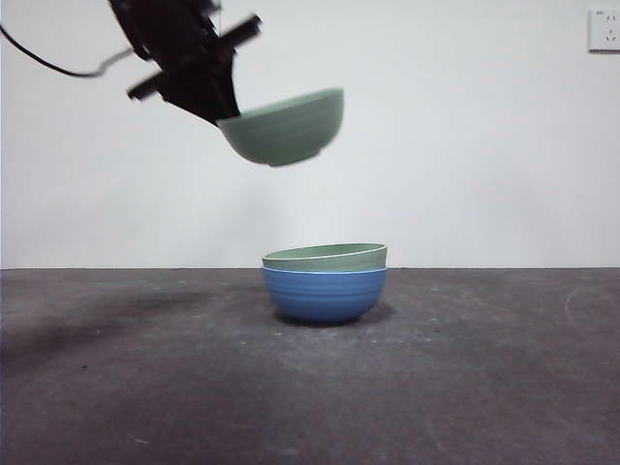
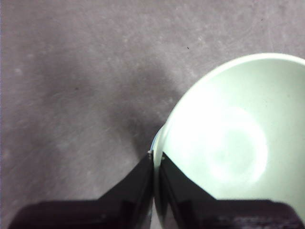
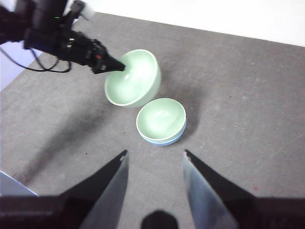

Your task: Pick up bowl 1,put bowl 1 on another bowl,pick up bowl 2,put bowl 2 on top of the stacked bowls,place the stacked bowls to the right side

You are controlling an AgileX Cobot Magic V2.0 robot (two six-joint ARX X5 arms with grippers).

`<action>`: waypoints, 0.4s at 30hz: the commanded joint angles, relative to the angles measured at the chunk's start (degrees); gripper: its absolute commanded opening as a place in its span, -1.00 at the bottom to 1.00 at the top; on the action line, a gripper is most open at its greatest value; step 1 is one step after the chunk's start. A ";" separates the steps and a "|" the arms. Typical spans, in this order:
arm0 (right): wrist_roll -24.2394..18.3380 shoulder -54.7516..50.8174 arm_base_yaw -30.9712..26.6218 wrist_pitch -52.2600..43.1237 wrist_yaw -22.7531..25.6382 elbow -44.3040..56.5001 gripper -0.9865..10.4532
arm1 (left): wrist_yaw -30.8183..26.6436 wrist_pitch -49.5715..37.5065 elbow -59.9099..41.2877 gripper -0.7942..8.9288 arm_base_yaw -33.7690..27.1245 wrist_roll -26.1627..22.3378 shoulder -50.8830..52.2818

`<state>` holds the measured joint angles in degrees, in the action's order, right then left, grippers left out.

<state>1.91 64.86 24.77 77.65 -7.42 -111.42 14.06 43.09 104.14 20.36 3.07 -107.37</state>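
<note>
Left claw (image 1: 225, 114) comes in high at the left of the front view, jaws pressed together on the near rim of bowl 2 (image 1: 286, 126), one jaw inside the wall, one outside. Bowl 2 is pale green, lifted well clear of the tabletop (image 1: 484, 387), tilted with its free edge higher. Key relation: the target pile sits below and a little to the right of the held bowl, not straight under it, so the carry likely needs a small shift right, levelling, then a lowering. Pile: bowl 1 (image 1: 325, 257), pale green, nested in another bowl (image 1: 325, 295), blue and ridged, resting mid-tabletop; bowl 1's rim sits slightly askew. From the right wrist view, the held bowl overlaps the pile's far-left edge. Right claw (image 3: 155, 160) jaws part open, holding nothing, hovering on the near side of the pile, apart from it, waiting.
</note>
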 commanded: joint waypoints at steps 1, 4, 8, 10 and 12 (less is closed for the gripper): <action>-0.31 -0.02 0.11 0.83 0.02 0.26 -0.50 | -0.55 0.35 2.14 -0.85 1.11 0.07 -3.54; -0.31 0.00 0.11 0.83 0.02 0.26 -0.50 | -0.59 0.09 2.25 -0.85 1.88 -0.07 -6.58; -0.31 0.02 0.11 0.83 0.02 0.26 -0.50 | -0.66 0.17 2.25 -0.85 2.62 -0.07 -10.08; -0.31 0.02 0.11 0.83 0.02 0.26 -0.50 | -0.70 0.07 2.25 -0.85 2.99 -0.04 -11.30; -0.31 0.00 0.11 0.83 0.02 0.26 -0.50 | -1.49 -0.31 2.25 -0.85 3.48 -0.09 -12.20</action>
<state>1.91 64.88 24.77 77.65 -7.40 -111.42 12.64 43.38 106.50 23.31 3.07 -119.26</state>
